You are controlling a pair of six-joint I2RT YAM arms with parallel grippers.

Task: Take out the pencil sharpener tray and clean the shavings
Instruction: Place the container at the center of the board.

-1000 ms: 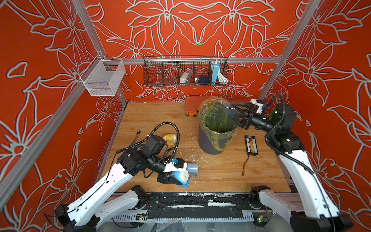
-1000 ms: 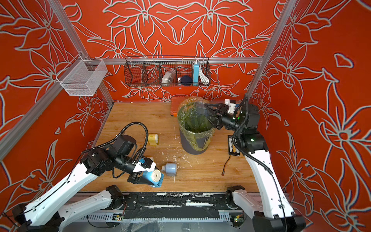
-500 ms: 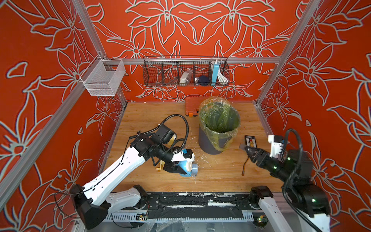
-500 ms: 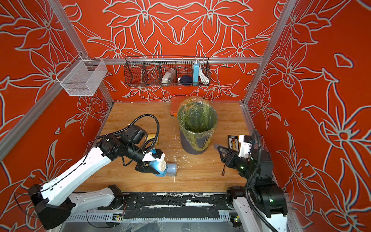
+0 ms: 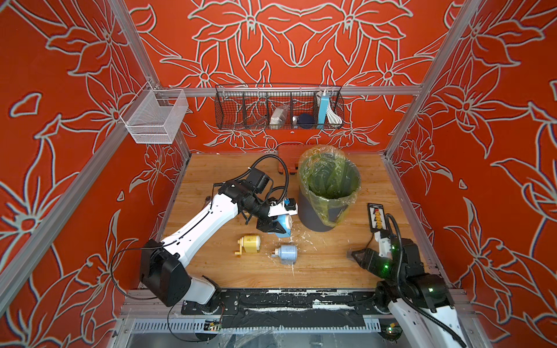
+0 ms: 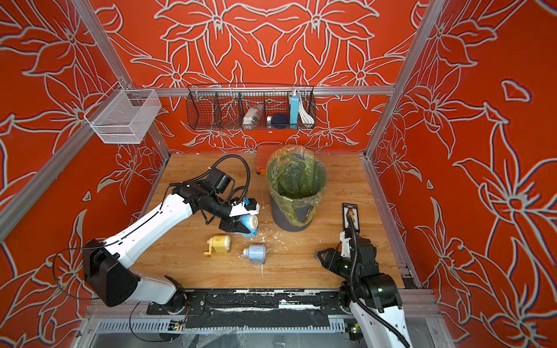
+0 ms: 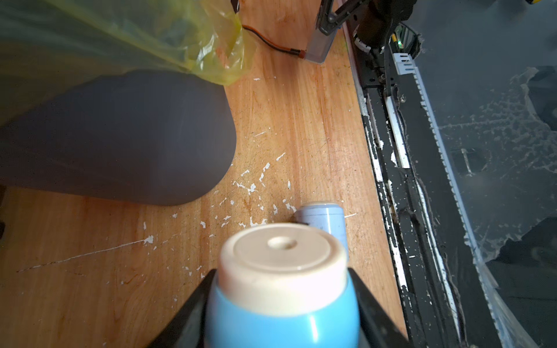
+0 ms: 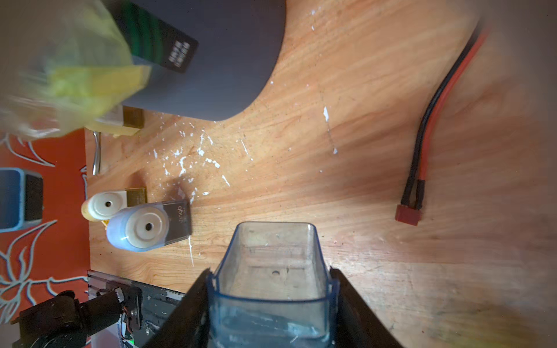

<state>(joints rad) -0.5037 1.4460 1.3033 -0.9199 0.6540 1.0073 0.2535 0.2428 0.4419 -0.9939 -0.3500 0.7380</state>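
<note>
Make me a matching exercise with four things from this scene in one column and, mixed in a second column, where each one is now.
1 bright blue sharpener
2 clear tray
3 yellow sharpener
4 bin

A gripped in the right hand
B lined with a green bag
C gripped in the left hand
D lying free on the table

Pairs: 1-C, 2-A, 3-D, 4-B

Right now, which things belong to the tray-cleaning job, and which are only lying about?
Job: blue sharpener in the left fingers; clear tray in the right fingers; scattered shavings; lined bin.
Lying about: yellow sharpener; pale blue sharpener; black card; red-black cable; wire wall basket.
</note>
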